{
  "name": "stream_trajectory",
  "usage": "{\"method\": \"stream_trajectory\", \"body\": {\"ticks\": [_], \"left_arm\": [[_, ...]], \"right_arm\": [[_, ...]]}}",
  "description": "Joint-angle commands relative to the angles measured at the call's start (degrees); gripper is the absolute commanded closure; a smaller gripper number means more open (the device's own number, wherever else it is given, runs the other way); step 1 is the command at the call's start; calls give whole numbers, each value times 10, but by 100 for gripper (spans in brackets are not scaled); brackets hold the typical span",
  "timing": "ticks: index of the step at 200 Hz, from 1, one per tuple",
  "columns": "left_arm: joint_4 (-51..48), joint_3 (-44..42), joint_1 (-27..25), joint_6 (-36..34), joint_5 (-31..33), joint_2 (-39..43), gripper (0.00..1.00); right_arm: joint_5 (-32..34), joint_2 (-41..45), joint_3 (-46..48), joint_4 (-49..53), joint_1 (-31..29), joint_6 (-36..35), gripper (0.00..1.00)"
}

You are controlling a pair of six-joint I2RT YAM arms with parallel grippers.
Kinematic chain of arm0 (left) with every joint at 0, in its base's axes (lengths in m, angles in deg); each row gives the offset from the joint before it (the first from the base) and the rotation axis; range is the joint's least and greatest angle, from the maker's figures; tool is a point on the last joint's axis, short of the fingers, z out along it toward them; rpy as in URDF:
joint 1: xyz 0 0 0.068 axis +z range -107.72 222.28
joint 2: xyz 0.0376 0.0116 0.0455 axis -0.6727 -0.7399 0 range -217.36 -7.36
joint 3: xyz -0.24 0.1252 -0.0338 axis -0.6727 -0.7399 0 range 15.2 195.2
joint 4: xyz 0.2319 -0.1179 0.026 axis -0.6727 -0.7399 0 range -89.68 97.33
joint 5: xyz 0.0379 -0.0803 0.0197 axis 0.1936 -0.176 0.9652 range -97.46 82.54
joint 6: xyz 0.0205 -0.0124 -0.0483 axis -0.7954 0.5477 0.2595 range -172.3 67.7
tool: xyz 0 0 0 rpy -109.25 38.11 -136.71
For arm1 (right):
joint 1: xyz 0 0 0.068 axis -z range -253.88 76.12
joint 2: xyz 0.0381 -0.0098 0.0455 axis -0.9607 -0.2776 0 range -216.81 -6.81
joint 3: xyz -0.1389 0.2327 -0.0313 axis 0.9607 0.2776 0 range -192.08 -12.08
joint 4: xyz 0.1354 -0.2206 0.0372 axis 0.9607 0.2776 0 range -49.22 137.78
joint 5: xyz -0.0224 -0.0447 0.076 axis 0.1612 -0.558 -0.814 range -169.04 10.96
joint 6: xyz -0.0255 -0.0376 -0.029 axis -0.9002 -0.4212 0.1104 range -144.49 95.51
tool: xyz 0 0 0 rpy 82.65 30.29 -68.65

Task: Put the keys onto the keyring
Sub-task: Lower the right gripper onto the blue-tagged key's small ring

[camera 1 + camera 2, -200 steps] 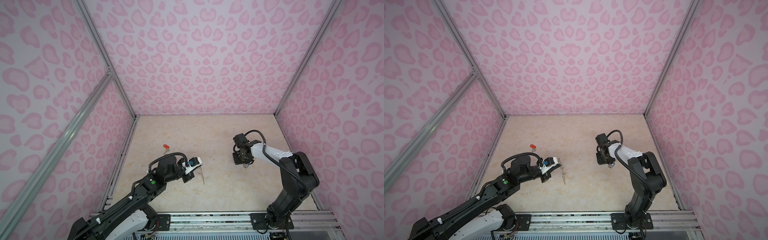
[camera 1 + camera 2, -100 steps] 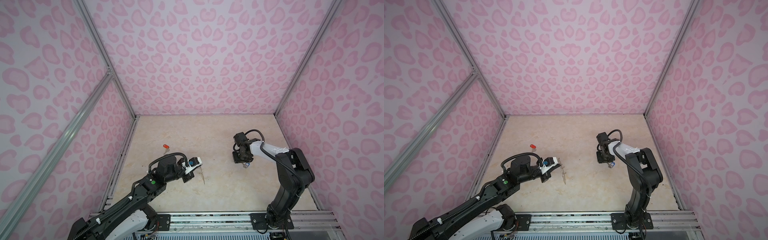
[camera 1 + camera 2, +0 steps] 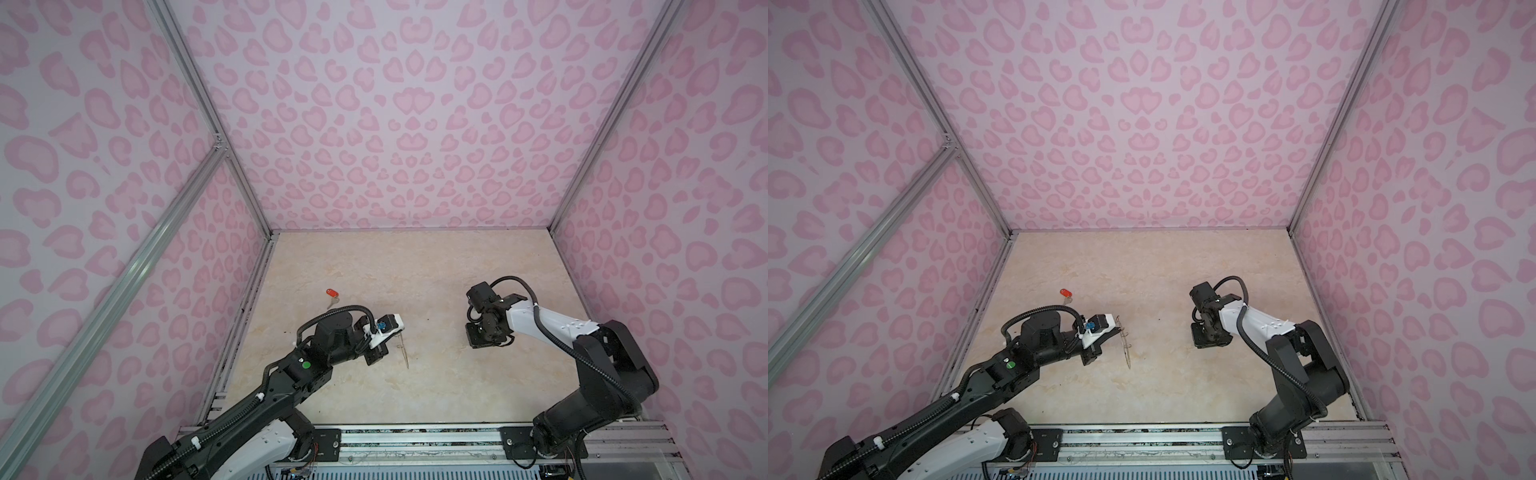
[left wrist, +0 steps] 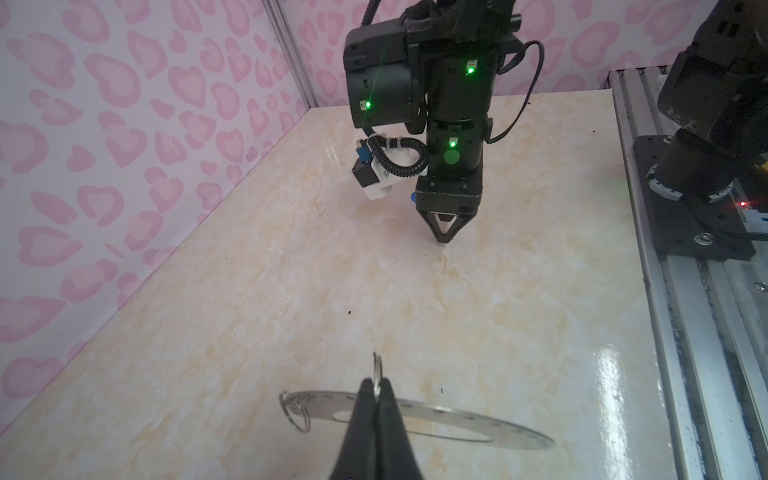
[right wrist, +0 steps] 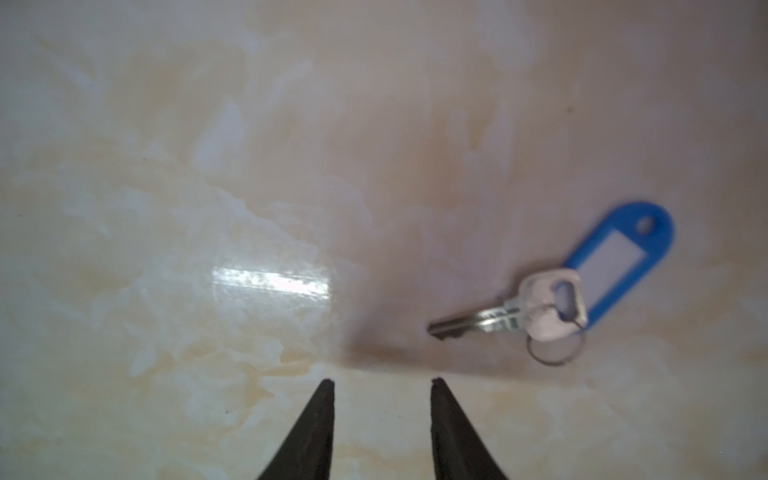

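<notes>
Left gripper (image 4: 376,386): clamped shut on keyring (image 4: 478,420).
Right gripper (image 5: 380,381): narrowing, still gapped, empty.
Blue-tagged key (image 5: 540,309): lower right, outside jaws; you probably need to re-aim.

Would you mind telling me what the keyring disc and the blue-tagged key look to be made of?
The keyring: probably thin sheet metal, dull grey satin finish, with punched holes. The key: bright silvery metal, glinting along the blade. Its tag: likely glossy blue plastic with a pale label insert.
</notes>
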Motion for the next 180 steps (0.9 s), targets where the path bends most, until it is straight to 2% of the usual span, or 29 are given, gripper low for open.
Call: {"method": "stream_trajectory", "body": {"ticks": [1,21,76,180], "left_arm": [[24,-2,1,-1,-4,3,96],[24,-1,0,-1,-4,3,96],[22,-3,0,-1,-1,10,97],[19,-2,0,-8,3,10,96]], "right_arm": [[43,19,5,17,13,30,60],[63,19,-14,19,22,31,62],[65,-10,-38,7,55,61,67],[63,-40,-28,-9,65,69,74]]}}
